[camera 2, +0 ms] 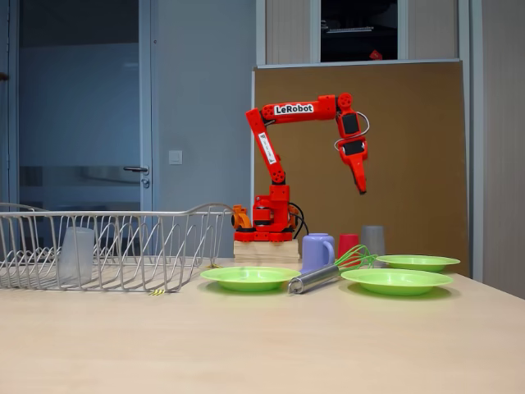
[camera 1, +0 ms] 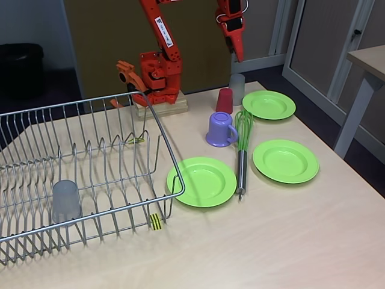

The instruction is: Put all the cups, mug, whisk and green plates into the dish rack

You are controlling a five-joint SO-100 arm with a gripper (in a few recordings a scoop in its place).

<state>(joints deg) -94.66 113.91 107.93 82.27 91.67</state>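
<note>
Rack (camera 1: 90, 174) holds one grey cup (camera 1: 65, 200) (upside down); gripper (camera 1: 238, 53) aloft.

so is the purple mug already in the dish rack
No, the purple mug stands on the table beside the whisk, outside the dish rack, which holds one grey cup.

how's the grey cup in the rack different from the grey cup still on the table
The grey cup in the rack sits inside the dish rack, near its front, at the left of this fixed view. The grey cup on the table stands at the far side, right beside the red cup, below the raised end effector. One is stowed, the other not yet. Both are translucent grey and handleless.
</note>
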